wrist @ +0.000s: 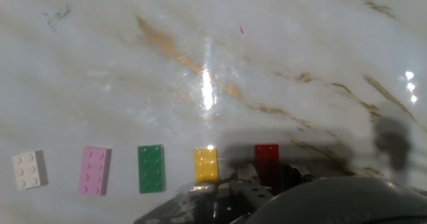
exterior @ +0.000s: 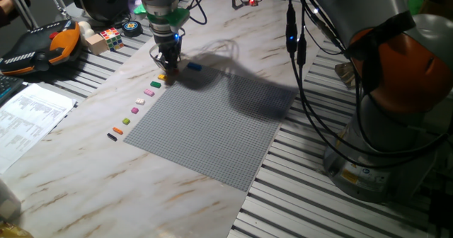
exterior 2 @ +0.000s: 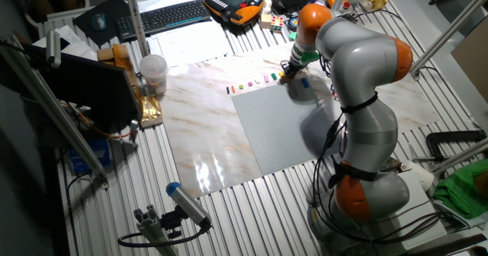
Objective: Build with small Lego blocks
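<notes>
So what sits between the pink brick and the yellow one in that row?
One green brick lies between the pink brick and the yellow brick, apart from both; the hand view shows it best.

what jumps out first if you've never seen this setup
The arm bent low over the marble tabletop, its gripper down at the far end of a row of small Lego blocks beside the big grey baseplate. One blue block lies apart, just past the gripper.

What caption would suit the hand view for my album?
Row of white, pink, green, yellow and red bricks on marble table.
</notes>
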`<state>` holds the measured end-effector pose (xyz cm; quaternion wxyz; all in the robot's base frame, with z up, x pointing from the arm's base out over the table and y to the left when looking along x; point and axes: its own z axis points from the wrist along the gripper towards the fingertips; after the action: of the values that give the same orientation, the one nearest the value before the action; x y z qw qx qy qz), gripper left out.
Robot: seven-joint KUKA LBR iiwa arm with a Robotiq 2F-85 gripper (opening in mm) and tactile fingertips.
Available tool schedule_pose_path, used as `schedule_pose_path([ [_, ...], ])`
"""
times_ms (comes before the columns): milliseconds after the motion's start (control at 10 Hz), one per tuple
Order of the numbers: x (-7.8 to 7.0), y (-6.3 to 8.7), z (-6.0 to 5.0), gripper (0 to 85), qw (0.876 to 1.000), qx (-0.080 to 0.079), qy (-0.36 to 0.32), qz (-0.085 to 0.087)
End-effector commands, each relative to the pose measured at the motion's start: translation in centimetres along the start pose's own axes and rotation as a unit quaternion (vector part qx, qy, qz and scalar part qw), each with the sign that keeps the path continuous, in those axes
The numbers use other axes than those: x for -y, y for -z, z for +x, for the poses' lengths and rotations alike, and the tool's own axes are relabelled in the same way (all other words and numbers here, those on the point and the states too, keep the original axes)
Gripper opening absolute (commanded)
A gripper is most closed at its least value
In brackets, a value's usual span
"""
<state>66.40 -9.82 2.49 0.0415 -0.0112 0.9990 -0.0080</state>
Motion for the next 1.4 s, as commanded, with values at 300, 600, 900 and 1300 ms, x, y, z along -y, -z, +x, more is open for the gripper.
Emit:
schedule_pose_path([
  [300, 0.0, -0.2, 0.0, 28.0, 1.0, -0.001, 0.0, -0.004],
  [600, 0.0, 0.1, 0.1, 10.3, 1.0, -0.004, 0.007, -0.002],
  [900, 0.2, 1.4, 0.7, 0.7, 1.0, -0.005, 0.002, 0.004],
  [1300, 1.6, 4.0, 4.2, 0.7, 1.0, -0.013, 0.004, 0.018],
])
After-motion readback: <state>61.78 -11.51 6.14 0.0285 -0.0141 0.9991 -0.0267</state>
